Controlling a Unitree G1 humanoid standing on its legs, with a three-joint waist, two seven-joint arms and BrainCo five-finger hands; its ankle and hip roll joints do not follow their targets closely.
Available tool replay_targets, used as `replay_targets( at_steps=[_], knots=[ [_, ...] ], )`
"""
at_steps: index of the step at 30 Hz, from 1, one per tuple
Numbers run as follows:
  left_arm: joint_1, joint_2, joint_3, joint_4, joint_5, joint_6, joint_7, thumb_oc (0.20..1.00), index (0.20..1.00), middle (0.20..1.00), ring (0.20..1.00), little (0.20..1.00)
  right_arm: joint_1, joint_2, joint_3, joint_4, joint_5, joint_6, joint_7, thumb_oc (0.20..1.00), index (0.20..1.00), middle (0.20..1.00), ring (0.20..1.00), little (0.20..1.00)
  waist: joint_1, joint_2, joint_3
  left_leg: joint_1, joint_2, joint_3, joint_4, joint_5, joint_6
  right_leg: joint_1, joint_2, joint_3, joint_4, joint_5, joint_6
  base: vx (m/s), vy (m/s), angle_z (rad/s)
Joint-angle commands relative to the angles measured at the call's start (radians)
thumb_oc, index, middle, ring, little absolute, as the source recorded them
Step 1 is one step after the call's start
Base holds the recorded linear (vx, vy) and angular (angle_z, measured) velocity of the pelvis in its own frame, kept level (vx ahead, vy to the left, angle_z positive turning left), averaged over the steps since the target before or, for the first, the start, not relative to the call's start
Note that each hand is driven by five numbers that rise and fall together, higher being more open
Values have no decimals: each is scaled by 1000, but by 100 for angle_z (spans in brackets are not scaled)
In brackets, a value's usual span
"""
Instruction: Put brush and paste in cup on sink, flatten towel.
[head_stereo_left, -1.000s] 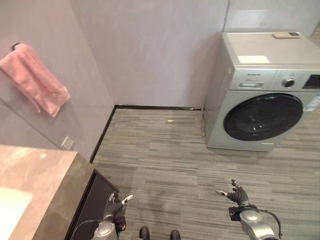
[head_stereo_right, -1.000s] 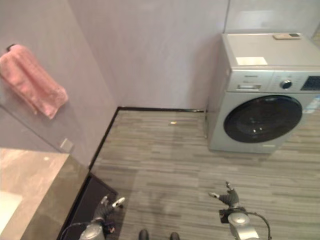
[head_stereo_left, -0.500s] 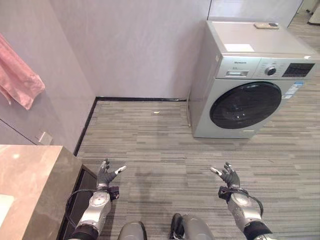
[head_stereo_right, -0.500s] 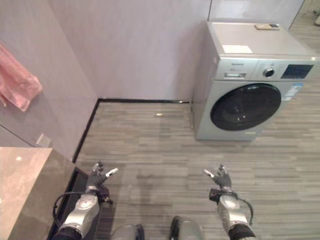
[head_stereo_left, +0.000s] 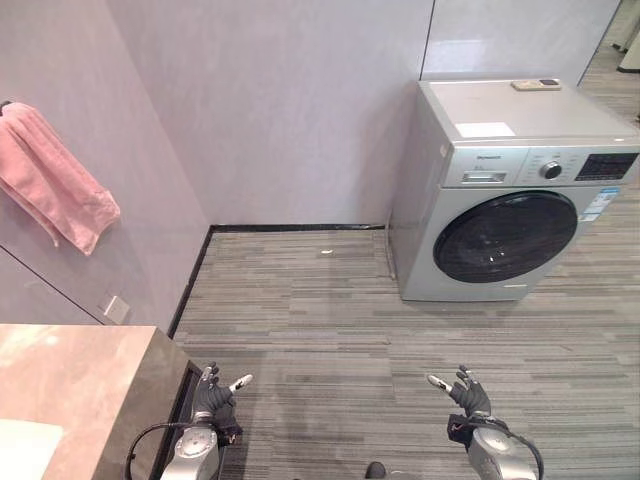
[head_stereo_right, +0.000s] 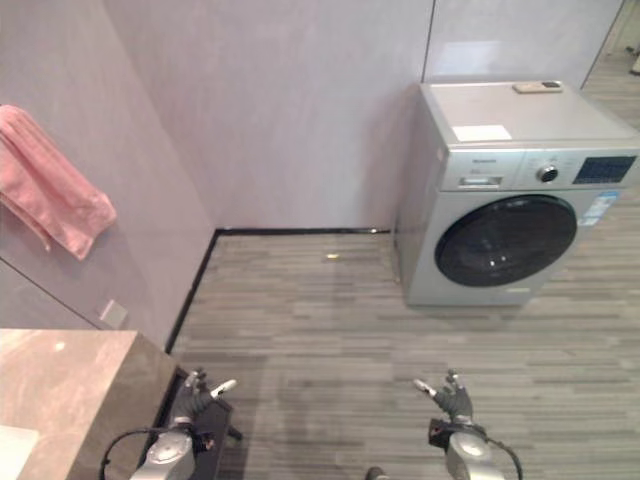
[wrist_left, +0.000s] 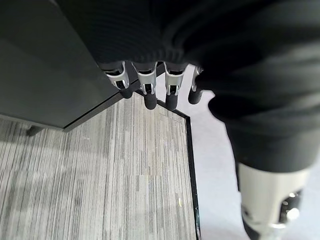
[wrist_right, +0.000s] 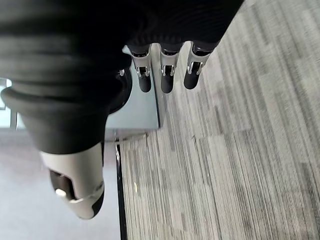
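- Towel (head_stereo_left: 55, 175): pink, bunched and hanging crooked from a fitting high on the wall to my left, well apart from both my hands
- Sink counter (head_stereo_left: 70, 375): brown stone top at my lower left, with a pale basin edge (head_stereo_left: 25, 448) at its near corner; dark cabinet front (wrist_left: 45, 65) below it
- My left hand (head_stereo_left: 212, 398): well above the floor just beside the cabinet corner, fingers (wrist_left: 147, 92) straight and spread, thumb out to the side, holding nothing
- My right hand (head_stereo_left: 468, 394): well above the floor, well apart from the left one, fingers (wrist_right: 166, 82) straight and relaxed, thumb out, holding nothing
- Washing machine (head_stereo_left: 510, 200): silver front-loader against the far wall to my right, round dark door (head_stereo_left: 505, 235) closed, control panel along the top front
- Small flat device (head_stereo_left: 535, 85): lying on the machine's top near the back edge
- White sheet (head_stereo_left: 485, 129): lying flat on the machine's top toward the front
- Floor (head_stereo_left: 330, 340): grey striped planks, black skirting (head_stereo_left: 295, 227) along the foot of the far wall
- Wall socket (head_stereo_left: 117, 309): on the left wall, low, just above the counter
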Motion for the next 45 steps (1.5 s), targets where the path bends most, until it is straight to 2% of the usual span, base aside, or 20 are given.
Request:
replay_targets(
  at_steps=[1,7,10,14,18,19,21,23,24,25,26,29,32,34,36,39,42,43,44,45],
  knots=[
    [-19,68,-19,-56,71,-28,-18,1000,1000,1000,1000,1000,-40,-9,-17,-1,-9,-27,10,1000,1000,1000,1000,1000,-2,-51,16,0,-68,-66,-38,35,9,54,-53,97,-14,96,148,105,57,-1],
    [-30,101,-11,-57,93,-26,-42,1000,1000,1000,1000,1000,-57,-31,-41,7,13,-25,14,1000,1000,1000,1000,1000,-25,-57,28,28,-58,-82,-111,54,-8,-58,-56,62,-119,194,159,149,-28,16],
    [-49,99,-5,-33,97,-17,-44,1000,1000,1000,1000,1000,-59,-34,-63,18,13,-19,9,1000,1000,1000,1000,1000,-46,-69,57,95,-44,-112,-111,11,-20,-117,-93,79,-197,257,188,364,-83,22],
    [-47,92,-14,-34,100,-14,-56,1000,1000,1000,1000,1000,-12,-30,-86,20,32,-18,34,1000,1000,1000,1000,1000,-73,-83,46,162,-17,-160,-89,-13,-39,-113,-56,123,-154,234,170,420,-150,48],
    [-36,96,-17,-41,70,-17,-85,1000,1000,1000,1000,1000,11,-44,-84,20,64,-29,57,1000,1000,1000,1000,1000,-92,-89,34,121,16,-183,137,-6,-73,-79,-8,123,-107,173,122,366,-242,80],
    [-42,103,-18,-35,63,-13,-96,1000,1000,1000,1000,1000,13,-55,-77,19,62,-30,62,1000,1000,1000,1000,1000,-79,-109,58,-28,64,-151,473,139,-108,-16,15,100,-111,138,72,289,-347,17],
    [-70,100,-23,-5,38,-17,-88,1000,1000,1000,1000,1000,3,-62,-67,26,74,-34,57,1000,1000,1000,1000,1000,-53,-138,98,-134,76,-101,589,149,-98,43,11,71,-132,106,49,325,-331,9],
    [-77,100,-22,-8,30,-17,-93,1000,1000,1000,1000,1000,7,-77,-64,24,58,-27,68,1000,1000,1000,1000,1000,-32,-134,107,-212,75,-53,510,115,-89,99,21,59,-170,91,54,414,-70,23],
    [-72,103,-13,-5,47,-17,-94,1000,1000,1000,1000,1000,13,-92,-66,13,33,-23,72,1000,1000,1000,1000,1000,-25,-120,90,-243,74,-2,310,119,-81,125,30,51,-202,75,70,380,40,25],
    [-72,103,-13,-5,48,-17,-94,1000,1000,1000,1000,1000,13,-93,-66,12,33,-23,72,1000,1000,1000,1000,1000,-25,-123,88,-240,71,1,300,125,-80,124,27,52,-202,77,70,478,106,16],
    [-73,104,-6,4,62,-15,-92,1000,1000,1000,1000,1000,10,-101,-74,12,22,-23,69,1000,1000,1000,1000,1000,-17,-108,80,-258,85,33,133,163,-94,158,39,47,-226,67,86,351,92,6],
    [-77,105,11,13,63,-12,-85,1000,1000,1000,1000,1000,12,-113,-75,2,-5,-22,64,1000,1000,1000,1000,1000,-5,-89,66,-281,138,78,-75,284,-122,214,54,48,-230,30,93,463,137,5],
    [-80,110,25,11,56,-11,-79,1000,1000,1000,1000,1000,17,-111,-77,-11,-18,-15,69,1000,1000,1000,1000,1000,-15,-92,58,-256,176,171,-73,326,-141,265,50,37,-199,-17,98,486,165,-7],
    [-71,114,34,5,52,-11,-80,1000,1000,1000,1000,1000,22,-100,-77,-16,-18,-11,76,1000,1000,1000,1000,1000,-11,-98,55,-249,182,203,-40,304,-117,276,41,36,-182,-30,102,326,172,-1],
    [-60,125,36,-7,52,-11,-75,1000,1000,1000,1000,1000,24,-55,-76,8,-13,-4,78,1000,1000,1000,1000,1000,3,-135,41,-257,133,189,49,219,-86,295,-23,41,-86,-30,133,531,300,-19],
    [-53,146,26,-43,59,-6,-83,1000,1000,1000,1000,1000,34,-10,-84,40,4,-3,81,1000,1000,1000,1000,1000,8,-162,37,-237,65,186,77,127,-22,238,-102,71,114,142,190,421,362,-14],
    [-43,161,26,-76,63,-3,-84,1000,1000,1000,1000,1000,33,16,-73,45,10,0,87,1000,1000,1000,1000,1000,6,-141,57,-174,13,170,60,68,26,158,-137,54,290,258,205,369,356,46],
    [-41,164,23,-83,69,-2,-86,1000,1000,1000,1000,1000,31,18,-67,43,7,1,88,1000,1000,1000,1000,1000,5,-123,65,-167,17,162,51,75,40,118,-84,84,309,255,188,381,285,74],
    [-51,168,10,-70,81,-3,-86,1000,1000,1000,1000,1000,27,20,-59,46,11,0,92,1000,1000,1000,1000,1000,-16,-110,73,-139,2,119,27,70,41,28,19,150,325,197,171,409,233,41],
    [-57,166,13,-60,78,-7,-89,1000,1000,1000,1000,1000,34,25,-52,43,13,-3,100,1000,1000,1000,1000,1000,-25,-108,77,-111,-17,90,-1,68,41,-12,26,141,274,167,171,593,240,64]
  ],
)
